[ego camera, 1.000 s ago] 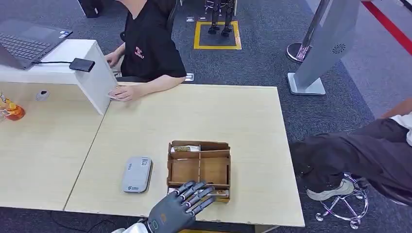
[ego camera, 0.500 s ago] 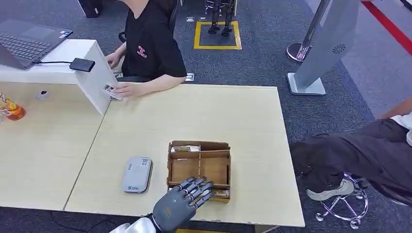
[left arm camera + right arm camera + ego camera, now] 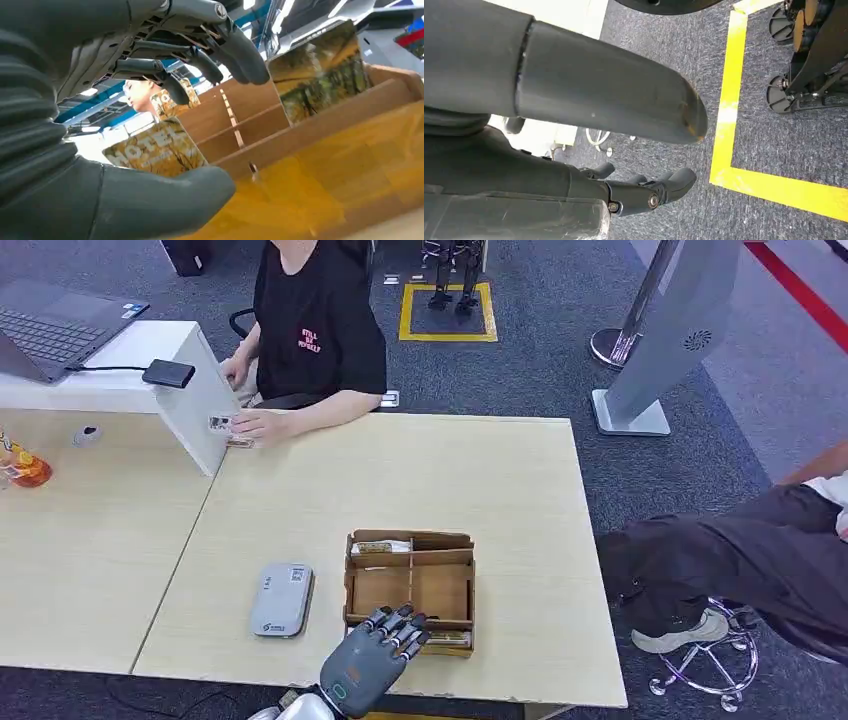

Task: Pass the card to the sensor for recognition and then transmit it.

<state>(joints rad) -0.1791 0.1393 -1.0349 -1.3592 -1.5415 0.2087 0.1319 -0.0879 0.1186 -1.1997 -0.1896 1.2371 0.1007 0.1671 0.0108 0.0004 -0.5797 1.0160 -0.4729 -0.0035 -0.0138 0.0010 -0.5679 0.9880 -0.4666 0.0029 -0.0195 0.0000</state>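
Observation:
A brown wooden card box (image 3: 410, 580) stands near the table's front edge, with cards in its back slot (image 3: 381, 547) and its front slot (image 3: 450, 639). My left hand (image 3: 372, 665) reaches over the box's near wall, fingers bent down into the front slot. In the left wrist view a yellow "HOTEL" card (image 3: 155, 150) stands between the thumb (image 3: 150, 205) and the fingers (image 3: 240, 50), with a gap showing and no clear pinch. A second card (image 3: 320, 75) leans further along the slot. The grey sensor (image 3: 282, 599) lies left of the box. My right hand (image 3: 574, 100) hangs over the carpet, holding nothing.
A person in black sits at the far edge, one hand holding a card (image 3: 222, 424) by the white partition (image 3: 200, 400). A laptop (image 3: 50, 330) and a black device (image 3: 168, 373) sit on the raised counter. Another person's legs (image 3: 740, 560) are at the right. A grey kiosk (image 3: 665, 340) stands beyond.
My left hand has come down a little and its fingers have curled down into the box's front slot. The seated person has shifted slightly and lifted the card.

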